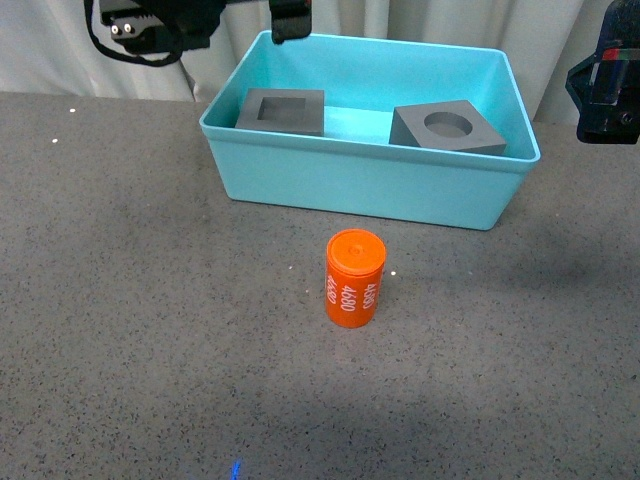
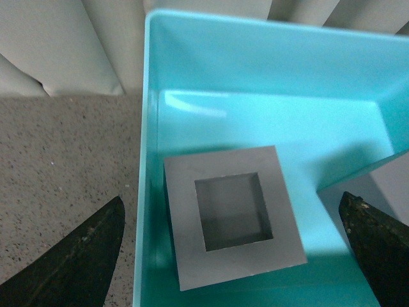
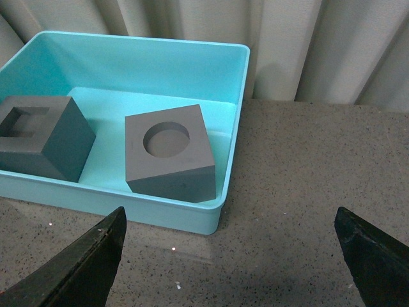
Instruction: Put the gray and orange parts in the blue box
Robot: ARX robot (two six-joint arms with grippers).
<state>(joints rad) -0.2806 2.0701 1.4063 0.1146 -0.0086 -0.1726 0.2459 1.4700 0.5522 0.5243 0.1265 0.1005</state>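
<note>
The blue box stands at the back middle of the table. Inside it, the gray cube with a square recess lies at the left and the gray cube with a round recess at the right. The orange cylinder with white numerals stands upright on the table in front of the box. My left gripper is open and empty above the square-recess cube. My right gripper is open and empty, above the table by the box's right end, apart from the round-recess cube.
The table is dark speckled gray. Pale curtains hang behind the box. One left finger shows over the box's back left corner, and the right arm at the right edge.
</note>
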